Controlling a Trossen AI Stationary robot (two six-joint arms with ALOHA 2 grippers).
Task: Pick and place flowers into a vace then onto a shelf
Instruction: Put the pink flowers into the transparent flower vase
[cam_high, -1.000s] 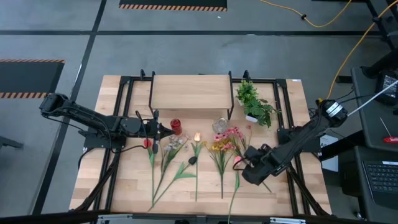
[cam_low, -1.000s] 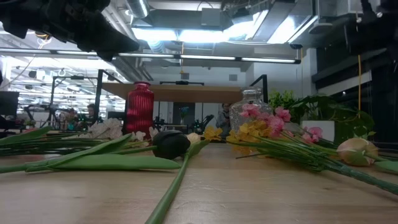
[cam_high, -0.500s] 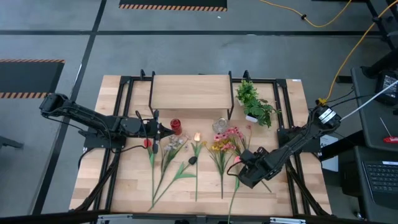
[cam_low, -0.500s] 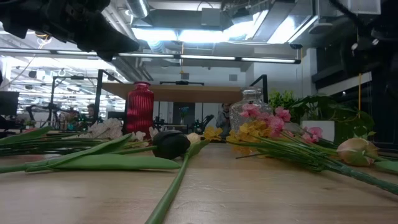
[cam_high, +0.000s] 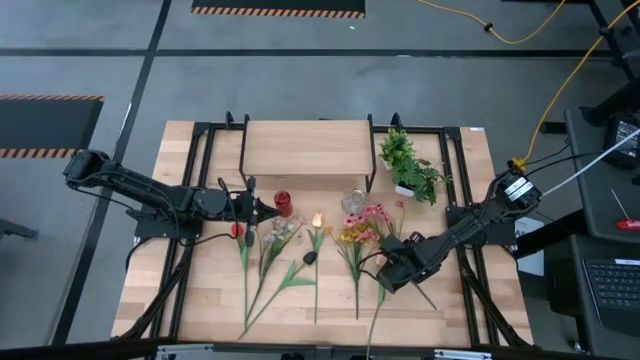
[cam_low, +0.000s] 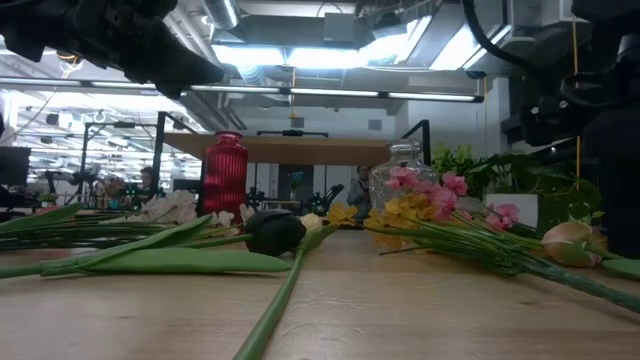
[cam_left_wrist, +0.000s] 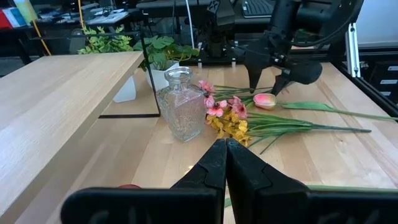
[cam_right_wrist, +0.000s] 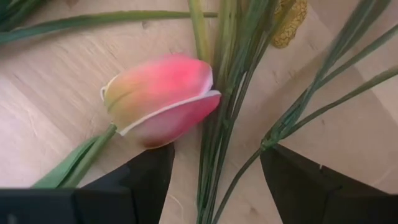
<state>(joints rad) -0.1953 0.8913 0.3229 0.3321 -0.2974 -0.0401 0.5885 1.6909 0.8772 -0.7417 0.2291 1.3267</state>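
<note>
Fingers (cam_right_wrist: 155, 180) of right gripper (cam_high: 381, 262) spread over pink tulip (cam_right_wrist: 158, 99) (left gripper (cam_high: 268, 209) pinched together, waiting).

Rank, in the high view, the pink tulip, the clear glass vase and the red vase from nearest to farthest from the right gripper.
1. Pink tulip, right at the open right gripper.
2. Clear glass vase, before the shelf, toward its right end.
3. Red vase, farther left, by the left gripper.

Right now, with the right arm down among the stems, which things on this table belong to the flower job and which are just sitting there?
Belongs to the job:
- flowers, lying loose on the table
- pink tulip, at the open right gripper
- clear glass vase
- red vase
- shelf

Just there:
- potted plant
- left gripper, shut, waiting by the red vase
</note>
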